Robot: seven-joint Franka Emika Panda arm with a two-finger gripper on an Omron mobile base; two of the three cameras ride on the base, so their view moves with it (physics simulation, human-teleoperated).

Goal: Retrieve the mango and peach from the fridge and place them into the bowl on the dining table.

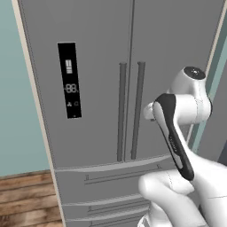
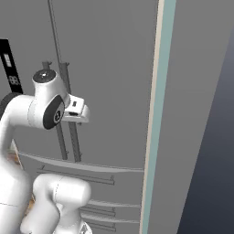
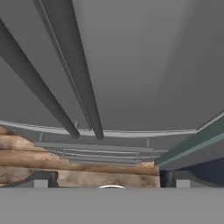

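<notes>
The grey fridge [image 1: 97,66] stands straight ahead with both doors shut. Its two vertical bar handles [image 1: 122,111] meet at the centre seam, and a black display panel [image 1: 68,80] sits on the left door. My gripper [image 3: 111,183] is open and holds nothing, its fingertips [image 3: 40,183] wide apart. It points at the right door [image 3: 144,65], just right of the handles [image 3: 65,65] and a short way off them. In the right base view my hand [image 2: 75,109] hovers beside the handles [image 2: 64,114]. The mango and peach are hidden behind the shut doors. The bowl and the dining table are out of view.
Fridge drawers [image 1: 106,177] lie below the doors. A tall grey side panel [image 2: 196,114] with a teal strip [image 2: 162,114] stands close on the fridge's right. A teal wall [image 1: 13,111] and wooden floor [image 1: 26,195] are to the left.
</notes>
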